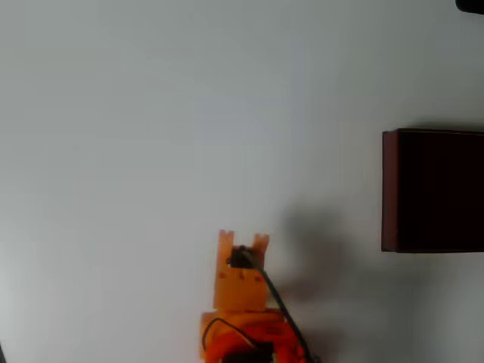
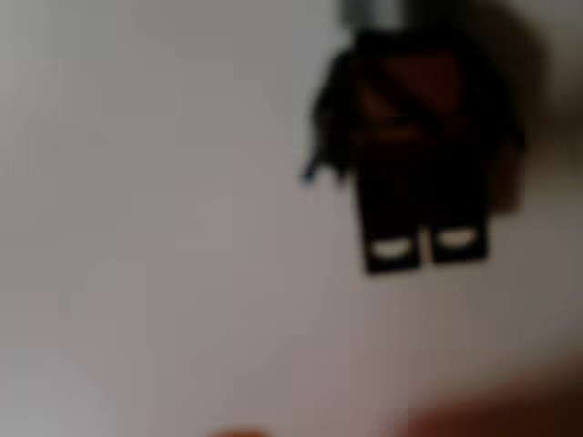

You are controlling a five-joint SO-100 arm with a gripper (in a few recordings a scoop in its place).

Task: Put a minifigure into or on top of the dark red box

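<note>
minifigure [image 2: 414, 150] lying flat on the table, close below the gripper [image 1: 243, 243], blurred in wrist view. fingers look parted, holding nothing visible, though hard to tell. probably light, stiff, a bit slippery; best pinched across the torso. box [image 1: 432, 190] well apart.

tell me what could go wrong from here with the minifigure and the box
1. The minifigure isn't yet pinched between the tips of the claw, so it may slip out as they close.
2. The dark red box sits far right, partly cut off by the overhead view's edge; a drop could land outside it.
</note>
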